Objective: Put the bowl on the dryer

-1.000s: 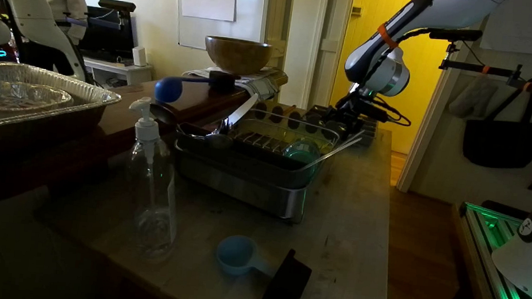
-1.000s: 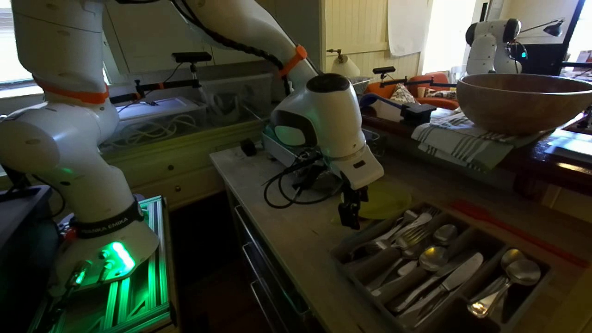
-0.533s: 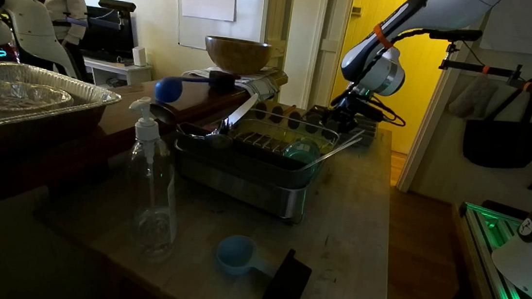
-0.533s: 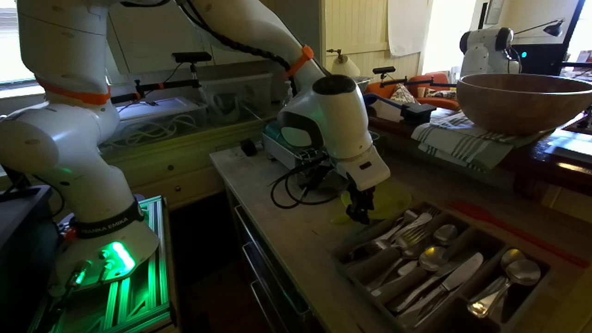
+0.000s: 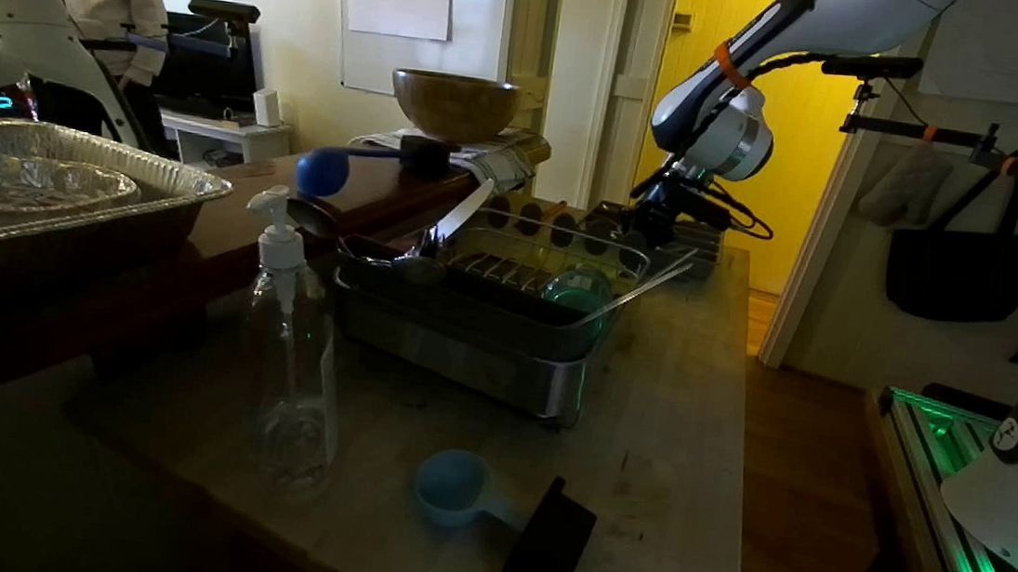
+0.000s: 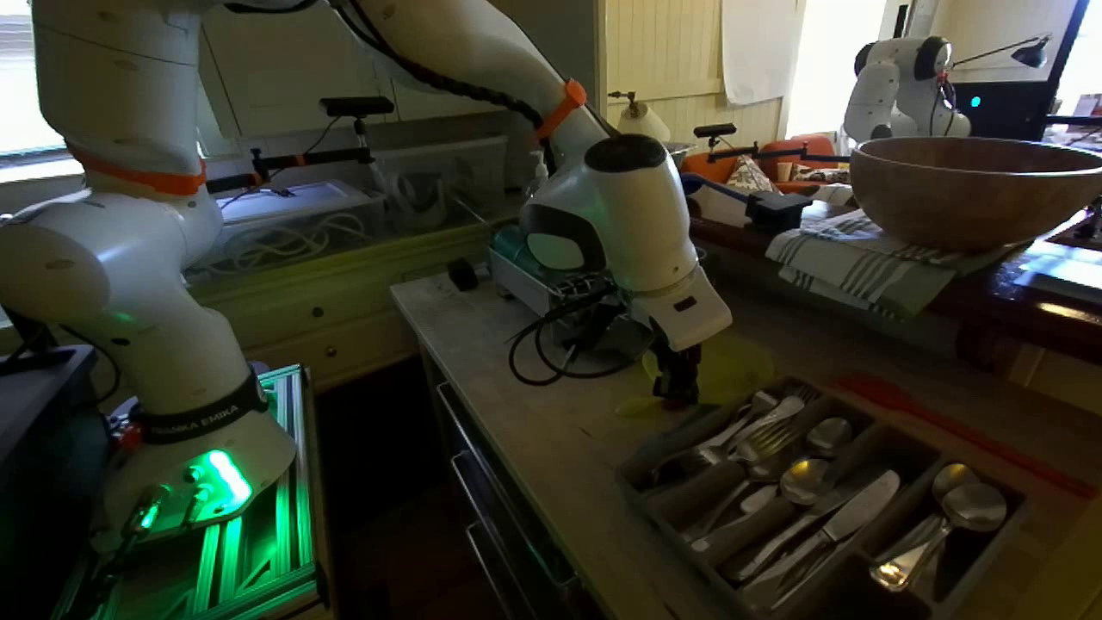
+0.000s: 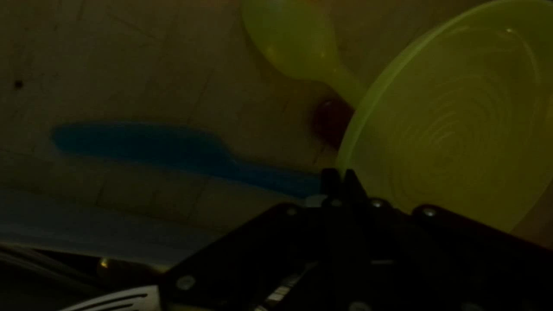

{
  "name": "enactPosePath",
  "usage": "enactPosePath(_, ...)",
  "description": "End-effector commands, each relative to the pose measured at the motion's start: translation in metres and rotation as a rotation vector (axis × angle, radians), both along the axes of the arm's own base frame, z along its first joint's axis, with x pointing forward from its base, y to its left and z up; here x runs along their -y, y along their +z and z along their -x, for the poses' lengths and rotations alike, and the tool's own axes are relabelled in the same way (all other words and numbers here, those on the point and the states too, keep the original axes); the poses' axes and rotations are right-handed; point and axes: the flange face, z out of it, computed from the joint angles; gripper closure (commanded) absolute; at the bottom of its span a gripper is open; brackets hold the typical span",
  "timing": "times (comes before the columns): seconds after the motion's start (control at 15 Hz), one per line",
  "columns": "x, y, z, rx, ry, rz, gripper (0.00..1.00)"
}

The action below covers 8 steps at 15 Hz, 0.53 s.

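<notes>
The gripper [image 7: 341, 173] is clenched on the rim of the bowl [image 7: 453, 129]; in the wrist view the bowl's body lies right of the pinch. The bowl is just beside the cutlery tray [image 6: 891, 448]; I cannot tell whether it clears the counter [image 6: 551, 413]. The dryer [image 5: 474, 359] stands on the bowl's opposite side, so transfer should run away from the tray. The arm [image 6: 654, 215] masks much of the dryer in an exterior view; the wrist view is dark and crops the bowl.

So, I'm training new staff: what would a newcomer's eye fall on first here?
Probably the white robot arm reaching over the counter. Next, the green bowl, large at the wrist view's right, its rim pinched by the gripper; then the big wooden bowl on a striped towel.
</notes>
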Motion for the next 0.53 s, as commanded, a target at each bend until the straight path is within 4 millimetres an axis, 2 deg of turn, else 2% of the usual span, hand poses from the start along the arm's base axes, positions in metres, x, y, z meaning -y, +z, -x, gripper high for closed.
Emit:
enactPosePath(0.0,0.004,-0.005,-0.002,0.006,-0.006,-0.004,0.99)
enactPosePath(0.2,0.005,0.005,0.0,0.02,-0.005,-0.008,0.99)
enactPosePath(0.47,0.008,0.034,0.004,0.064,0.008,0.014,0.99)
